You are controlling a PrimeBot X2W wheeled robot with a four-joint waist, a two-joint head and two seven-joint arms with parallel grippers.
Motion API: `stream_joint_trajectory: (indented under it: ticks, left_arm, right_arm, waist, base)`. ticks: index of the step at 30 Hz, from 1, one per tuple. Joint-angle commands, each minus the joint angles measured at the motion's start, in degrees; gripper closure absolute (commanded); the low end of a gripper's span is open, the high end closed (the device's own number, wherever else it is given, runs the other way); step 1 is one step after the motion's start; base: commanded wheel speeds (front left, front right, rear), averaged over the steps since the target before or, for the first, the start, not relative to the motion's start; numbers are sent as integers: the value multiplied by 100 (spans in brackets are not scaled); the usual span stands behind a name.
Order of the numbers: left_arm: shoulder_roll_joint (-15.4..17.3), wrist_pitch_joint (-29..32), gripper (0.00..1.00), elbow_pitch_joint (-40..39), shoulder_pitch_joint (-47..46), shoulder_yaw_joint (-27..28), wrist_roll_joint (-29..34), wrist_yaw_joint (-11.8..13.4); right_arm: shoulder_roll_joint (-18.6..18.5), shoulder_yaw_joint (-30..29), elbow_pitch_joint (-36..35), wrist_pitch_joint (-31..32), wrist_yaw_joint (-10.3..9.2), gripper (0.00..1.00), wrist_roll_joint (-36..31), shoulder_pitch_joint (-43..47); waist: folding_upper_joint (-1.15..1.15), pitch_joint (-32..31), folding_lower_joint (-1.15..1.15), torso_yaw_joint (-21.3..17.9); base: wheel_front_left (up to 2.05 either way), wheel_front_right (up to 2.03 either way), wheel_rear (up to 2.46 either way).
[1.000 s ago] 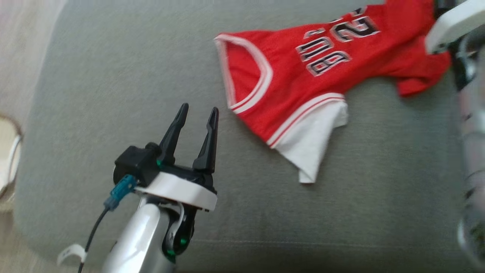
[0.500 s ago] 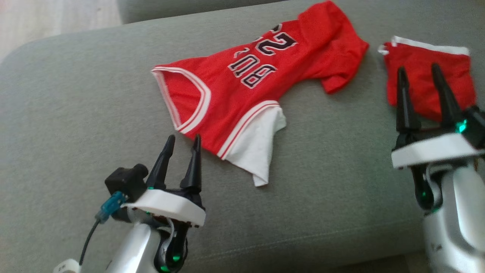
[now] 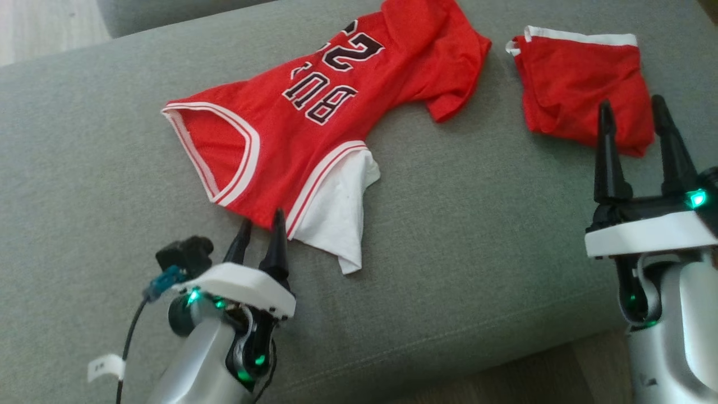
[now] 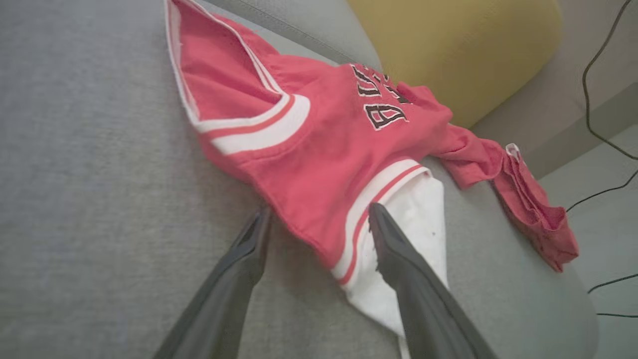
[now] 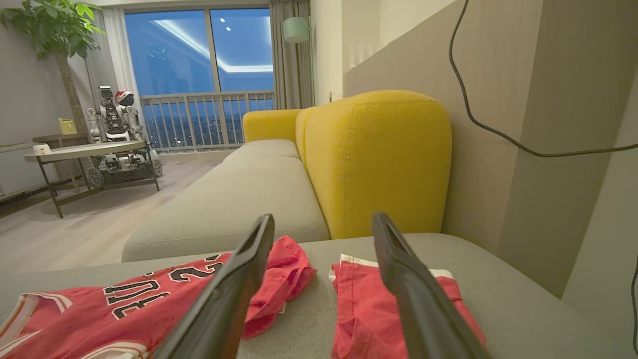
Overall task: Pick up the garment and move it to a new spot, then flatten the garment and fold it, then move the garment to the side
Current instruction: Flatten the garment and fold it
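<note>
A red basketball jersey with white trim and black lettering lies crumpled on the grey sofa cushion; a white inner sleeve pokes out at its near edge. My left gripper is open, its fingertips straddling the jersey's near shoulder edge, one finger over the white sleeve. Red shorts with a white waistband lie folded to the right. My right gripper hangs open just in front of the shorts, holding nothing.
A yellow backrest cushion stands behind the seat. The sofa's front edge runs close to both arms. A black cable hangs on the wall at right. A side table with a small robot stands across the room.
The head camera has swung, shifting the whole picture. My left gripper has advanced to the jersey's near edge, its fingers now straddling the fabric. The right gripper has come into view near the shorts.
</note>
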Motion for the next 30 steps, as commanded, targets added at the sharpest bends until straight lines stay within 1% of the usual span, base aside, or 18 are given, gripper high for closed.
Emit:
stream_joint_trajectory:
  ticks: [1, 6, 7, 8, 9, 11, 14, 20, 24, 30]
  left_arm:
    - [36, -30, 0, 1, -295, 77, -164, -75]
    - [36, -30, 0, 347, -545, -73, -194, -114]
    - [36, -30, 13, 420, -613, -113, -196, -148]
    - [36, -30, 87, 472, -682, -137, -199, -190]
    - [36, -30, 100, 524, -745, -155, -199, -241]
    - [36, -30, 100, 611, -864, -158, -175, -325]
    - [55, -30, 100, 583, -974, -50, -39, -357]
    - [291, -30, 100, 38, -956, 484, 364, -355]
    - [576, -30, 100, -392, -845, 829, 559, -373]
    - [1232, 41, 100, -884, -598, 1177, 626, -323]
  right_arm:
    - [50, 141, -249, -1, -2, 0, 59, -66]
    - [52, 202, -270, -34, -2, 0, 72, -111]
    - [52, 211, -280, -43, -2, 0, 86, -128]
    - [52, 214, -291, -52, -2, 0, 101, -141]
    - [52, 213, -302, -61, -2, 0, 115, -150]
    - [52, 206, -319, -76, -2, 0, 136, -157]
    - [52, 164, -310, -101, -2, 0, 148, -145]
    - [53, 117, -228, -129, -2, 0, 143, -125]
    - [53, 83, -101, -138, -2, 0, 117, -128]
    - [53, 137, 136, -138, -2, 0, 102, -155]
  waist:
    - [0, 50, 0, -70]
    - [0, 128, 0, -156]
    - [0, 151, 0, -171]
    - [0, 170, 0, -176]
    - [0, 186, 0, -180]
    - [0, 216, 0, -176]
    - [0, 227, 0, -126]
    - [0, 146, 0, 69]
    - [0, 28, 0, 233]
    - [0, -78, 0, 476]
  base:
    - [0, 0, 0]
    - [0, 0, 0]
    - [0, 0, 0]
    - [0, 0, 0]
    - [0, 0, 0]
    - [0, 0, 0]
    - [0, 0, 0]
    - [0, 0, 0]
    - [0, 0, 0]
    - [0, 0, 0]
